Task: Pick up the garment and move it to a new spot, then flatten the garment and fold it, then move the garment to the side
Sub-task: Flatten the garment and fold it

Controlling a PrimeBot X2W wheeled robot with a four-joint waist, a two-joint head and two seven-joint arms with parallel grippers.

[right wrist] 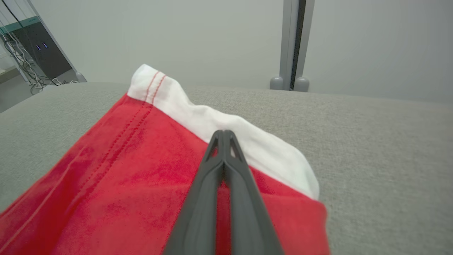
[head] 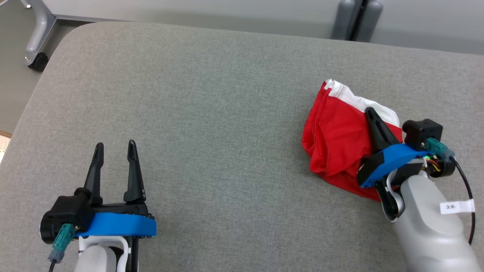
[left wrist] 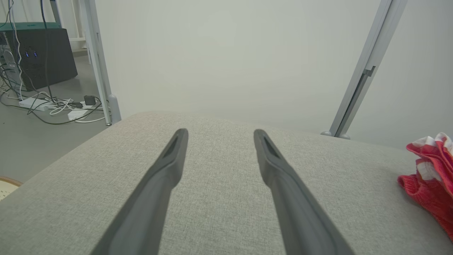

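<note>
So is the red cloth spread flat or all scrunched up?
Scrunched up: the red garment lies bunched in wrinkled layers, not spread flat.

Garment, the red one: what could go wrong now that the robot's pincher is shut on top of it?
The right gripper is shut over the garment, but no cloth shows between its tips: it may lift nothing. The garment lies bunched, so a pinch may catch one layer and slip. The left gripper stands open far off, too far to help quickly.
</note>
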